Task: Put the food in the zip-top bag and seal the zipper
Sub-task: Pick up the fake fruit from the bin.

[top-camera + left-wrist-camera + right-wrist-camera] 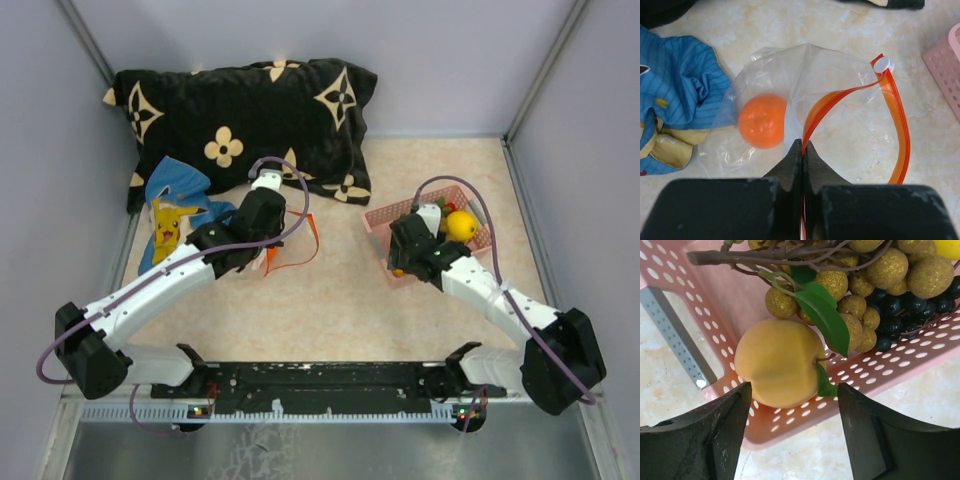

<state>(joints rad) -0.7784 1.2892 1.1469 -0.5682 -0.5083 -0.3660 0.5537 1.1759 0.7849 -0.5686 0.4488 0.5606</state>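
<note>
The clear zip-top bag (840, 90) is held up by my left gripper with an orange ball (762, 121) inside it. Its orange-red zipper (900, 135) curls open, with a white slider (883, 64) at the far end. My left gripper (802, 147) is shut on the near part of the zipper strip. My right gripper (794, 392) stands open over the pink basket (790, 430), its fingers on either side of a yellow-orange fruit (780, 362) and not touching it. A cluster of brownish balls (880, 270), dark berries (900, 305) and a lemon (461, 225) also lie in the basket.
A black pillow with cream flowers (240, 110) lies at the back. A blue cartoon-print cloth (680, 85) sits left of the bag. The basket's grey handle (675, 335) hangs at its left side. Walls close in the table on both sides.
</note>
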